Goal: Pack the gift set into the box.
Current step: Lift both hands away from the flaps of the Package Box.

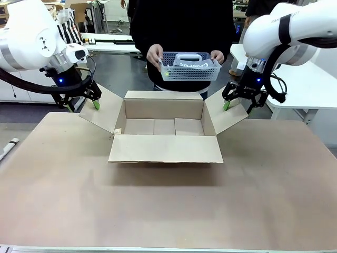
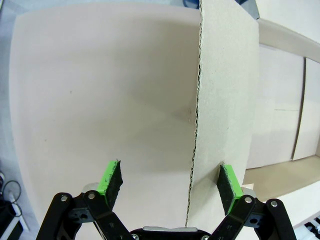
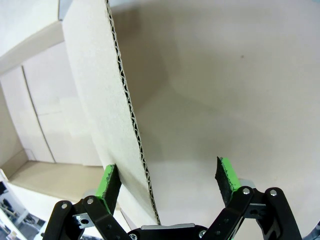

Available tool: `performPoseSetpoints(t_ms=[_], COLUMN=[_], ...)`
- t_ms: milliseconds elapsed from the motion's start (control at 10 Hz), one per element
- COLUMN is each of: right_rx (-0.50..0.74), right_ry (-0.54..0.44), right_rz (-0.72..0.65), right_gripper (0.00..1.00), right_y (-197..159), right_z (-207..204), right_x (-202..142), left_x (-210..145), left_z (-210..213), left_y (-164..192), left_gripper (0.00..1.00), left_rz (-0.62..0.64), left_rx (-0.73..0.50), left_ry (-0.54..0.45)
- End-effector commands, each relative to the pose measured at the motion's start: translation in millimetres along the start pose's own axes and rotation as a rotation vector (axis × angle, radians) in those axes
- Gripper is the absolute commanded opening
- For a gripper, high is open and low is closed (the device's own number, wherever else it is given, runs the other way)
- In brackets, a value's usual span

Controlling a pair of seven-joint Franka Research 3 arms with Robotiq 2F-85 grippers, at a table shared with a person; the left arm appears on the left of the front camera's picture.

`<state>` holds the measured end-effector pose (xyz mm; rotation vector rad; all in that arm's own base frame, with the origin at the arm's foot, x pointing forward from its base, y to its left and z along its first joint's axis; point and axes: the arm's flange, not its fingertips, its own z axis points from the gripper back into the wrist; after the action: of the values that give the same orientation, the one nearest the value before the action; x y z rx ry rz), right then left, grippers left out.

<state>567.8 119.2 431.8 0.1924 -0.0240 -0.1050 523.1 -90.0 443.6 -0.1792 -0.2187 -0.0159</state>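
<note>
the box (image 1: 166, 149) sat open and empty on the worktop (image 1: 168, 211). the left gripper (image 1: 84, 105) and right gripper (image 1: 238, 105) each had fingers spread astride the edge of one of the side flaps (image 1: 102, 115), pinching nothing. the gift set (image 1: 189, 59) was not yet packed: it lay in a white basket (image 1: 192, 75) held by a person's hands (image 1: 154, 54) beyond the box. the next move probably called for lowering it inside between flaps held clear.

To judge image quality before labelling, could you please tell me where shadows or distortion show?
Front view: sharp, evenly lit, soft shadow before the box; left wrist view: wide-angle lens bends the table edge; right wrist view: the flap shades the table.
</note>
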Motion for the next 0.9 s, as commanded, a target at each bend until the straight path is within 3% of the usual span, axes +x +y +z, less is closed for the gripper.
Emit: performPoseSetpoints(t_ms=[0, 800], right_rx=[-0.023, -0.023], right_ry=[0.002, 0.002], right_rz=[-0.022, -0.022], right_gripper=[1.0, 1.0], right_y=[2.9, 2.9], right_z=[5.2, 5.2], right_x=[0.5, 0.5], left_x=[-0.6, -0.6], left_z=[1.6, 1.6], left_y=[-0.6, -0.6], left_gripper=[1.0, 1.0], left_rz=[0.01, 0.01], left_rx=[0.018, 0.018], left_ry=[0.004, 0.004])
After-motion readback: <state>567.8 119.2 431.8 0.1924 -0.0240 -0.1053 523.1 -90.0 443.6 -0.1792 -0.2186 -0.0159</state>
